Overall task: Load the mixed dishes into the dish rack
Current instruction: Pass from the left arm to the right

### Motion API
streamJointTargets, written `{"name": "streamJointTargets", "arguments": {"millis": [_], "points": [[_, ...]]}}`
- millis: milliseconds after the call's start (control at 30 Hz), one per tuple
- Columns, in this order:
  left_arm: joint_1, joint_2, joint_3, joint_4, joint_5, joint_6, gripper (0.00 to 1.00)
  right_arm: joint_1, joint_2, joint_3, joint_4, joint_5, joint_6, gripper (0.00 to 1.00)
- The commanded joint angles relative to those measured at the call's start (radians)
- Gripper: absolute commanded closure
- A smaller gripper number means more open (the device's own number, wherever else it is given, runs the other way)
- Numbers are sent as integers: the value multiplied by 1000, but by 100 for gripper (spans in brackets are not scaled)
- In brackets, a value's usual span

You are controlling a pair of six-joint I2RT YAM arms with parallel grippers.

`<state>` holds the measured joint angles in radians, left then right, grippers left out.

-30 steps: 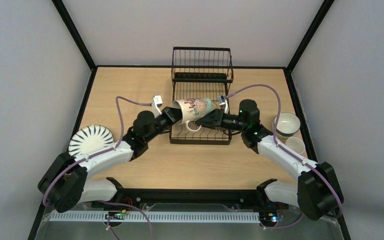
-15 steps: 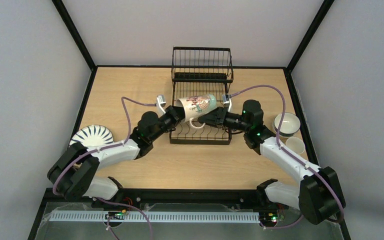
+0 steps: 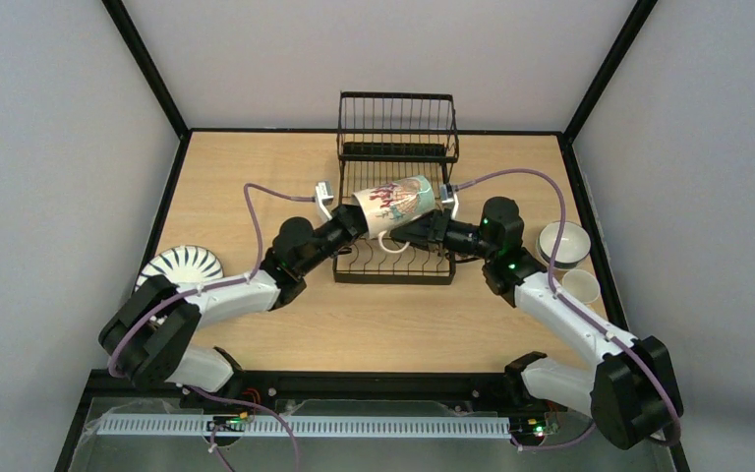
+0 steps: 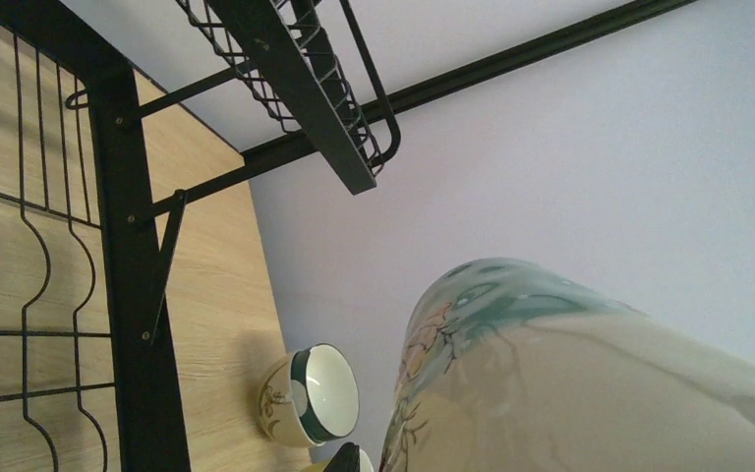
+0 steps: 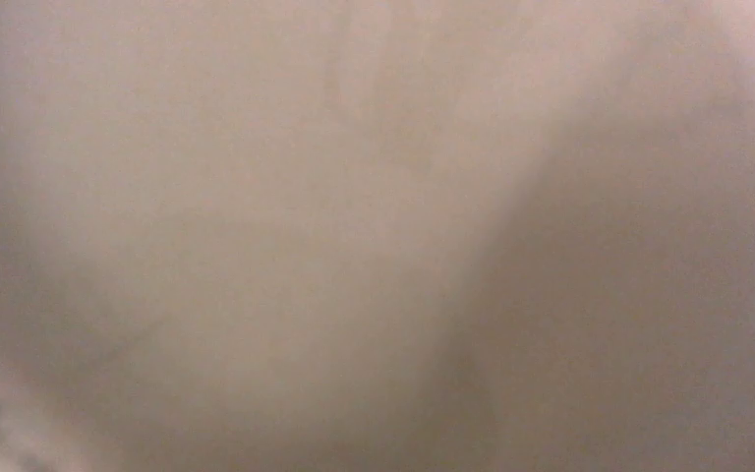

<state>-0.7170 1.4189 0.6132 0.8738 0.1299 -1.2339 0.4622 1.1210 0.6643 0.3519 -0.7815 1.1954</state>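
The mug (image 3: 393,200) lies on its side in the air over the lower tier of the rack (image 3: 396,123), in front of the raised basket. From above, its long axis runs from between 8 and 9 o'clock to between 2 and 3 o'clock. The mouth seems to face the 8 o'clock end and the teal end points the other way. The handle hangs toward 6 o'clock.

The left gripper (image 3: 347,222) is clamped narrowly on the mug's 8 o'clock end. The right gripper (image 3: 415,232) sits against the mug's underside near the other end. Its wrist view is filled by a beige blur, so I cannot tell whether its jaws have closed.

The table (image 3: 256,172) is pale wood, walled by plain grey-white panels in a black frame. A striped plate (image 3: 181,267) lies at 8 o'clock from the rack. A bowl (image 3: 563,243) and a small cup (image 3: 580,285) stand at 4 o'clock.

The mug bears a dark red and teal print, too small to read.
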Motion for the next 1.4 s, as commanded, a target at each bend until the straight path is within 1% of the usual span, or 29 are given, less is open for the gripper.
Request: {"name": "streamJointTargets", "arguments": {"millis": [0, 67, 100, 200, 300, 367, 433, 533, 667, 833, 1133, 1367], "points": [[-108, -5, 30, -51, 187, -6, 98, 46, -19, 32, 160, -35, -105, 86], [-109, -14, 26, -85, 182, 5, 98, 46, -26, 32, 148, -32, -111, 97], [-110, -17, 24, -102, 178, 9, 98, 46, -32, 32, 141, -31, -114, 100], [-110, -30, 8, -122, 165, 17, 96, 46, -44, 29, 122, -26, -126, 100], [-110, -51, -1, -172, 142, 34, 90, 46, -58, 30, 107, -23, -140, 100], [-110, -64, -4, -207, 130, 48, 87, 46, -63, 32, 100, -22, -148, 100], [-110, -73, -4, -238, 124, 57, 80, 46, -66, 32, 99, -23, -152, 100], [-110, -82, -19, -263, 112, 60, 76, 46, -66, 34, 99, -27, -159, 100], [-110, -92, -38, -289, 103, 66, 64, 46, -70, 45, 98, -29, -170, 100], [-110, -95, -57, -294, 99, 72, 59, 46, -64, 59, 93, -38, -180, 100], [-109, -122, -92, -328, 76, 85, 46, 46, -64, 71, 99, -37, -181, 100], [-92, -169, -102, -389, 55, 104, 42, 46, -60, 82, 93, -29, -186, 100]]}}
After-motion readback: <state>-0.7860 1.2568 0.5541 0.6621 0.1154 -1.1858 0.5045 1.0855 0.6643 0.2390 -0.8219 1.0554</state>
